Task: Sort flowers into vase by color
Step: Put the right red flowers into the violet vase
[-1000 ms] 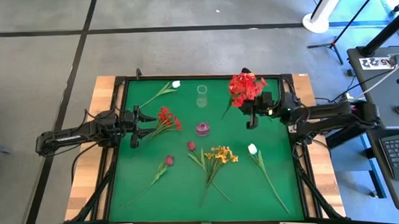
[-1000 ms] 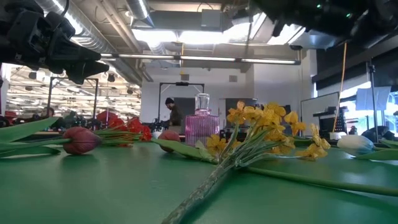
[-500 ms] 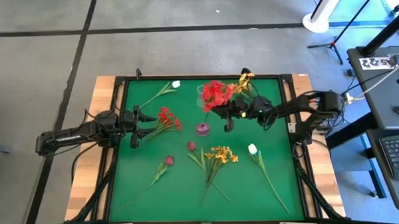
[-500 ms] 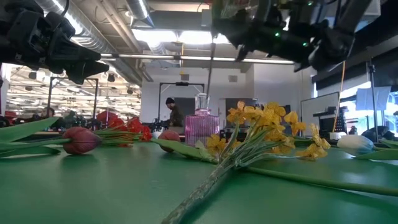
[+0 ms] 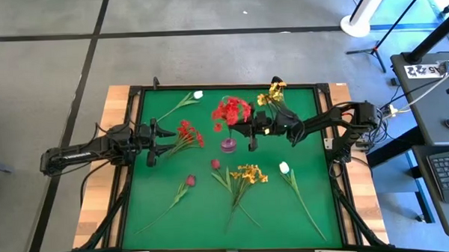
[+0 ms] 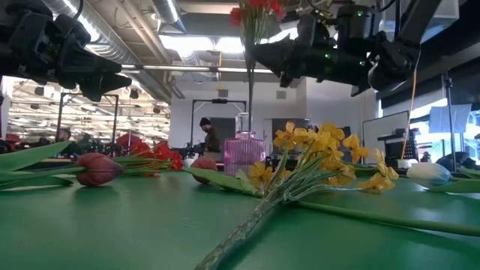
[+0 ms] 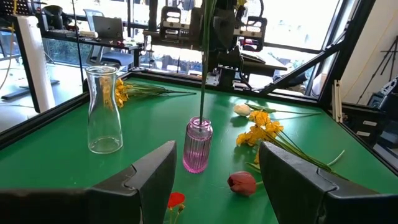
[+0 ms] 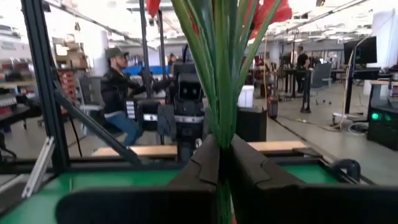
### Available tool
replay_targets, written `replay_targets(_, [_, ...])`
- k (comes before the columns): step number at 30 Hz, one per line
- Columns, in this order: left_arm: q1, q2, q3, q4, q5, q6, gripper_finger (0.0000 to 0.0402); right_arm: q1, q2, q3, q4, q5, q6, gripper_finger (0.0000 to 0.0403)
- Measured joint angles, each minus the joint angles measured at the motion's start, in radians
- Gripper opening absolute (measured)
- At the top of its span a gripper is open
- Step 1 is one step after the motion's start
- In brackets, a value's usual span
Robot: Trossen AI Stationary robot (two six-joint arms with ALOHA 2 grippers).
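text: digits on white card (image 5: pixel 423 69), right edge of high view, upper part, on dark cart beside bench | too small to read surely | elsewhere: nothing legible

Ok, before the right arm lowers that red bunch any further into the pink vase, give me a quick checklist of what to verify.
1. Grip: right gripper shut on the red flower bunch, stems clamped between its fingers. Ok.
2. Alignment: stem hangs straight down to the mouth of the pink vase. Ok.
3. Stem tip inside the neck: it meets the rim in the left wrist view, but depth is unclear. Cannot tell.
4. Vase upright: pink vase stands straight. Ok.
5. Clear vase stands apart from the pink vase. Ok.
6. Left gripper open, waiting beside the red flowers on the mat, off the path. Ok.
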Motion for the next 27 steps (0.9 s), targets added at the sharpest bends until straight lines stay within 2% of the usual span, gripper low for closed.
replay_targets(6, [0.000, 0.000, 0.000, 0.000, 0.000, 0.000, 0.0224, 0.000, 0.000, 0.000, -0.029, -0.010, -0.012, 0.0074])
replay_targets(15, [0.000, 0.000, 0.000, 0.000, 0.000, 0.000, 0.0224, 0.000, -0.022, 0.000, -0.091, -0.001, -0.014, 0.0198])
replay_targets(20, [0.000, 0.000, 0.000, 0.000, 0.000, 0.000, 0.0224, 0.000, -0.104, 0.000, -0.269, 0.019, -0.046, 0.0249])
replay_targets(27, [0.000, 0.000, 0.000, 0.000, 0.000, 0.000, 0.0224, 0.000, -0.261, 0.000, -0.570, 0.054, -0.068, 0.0277])
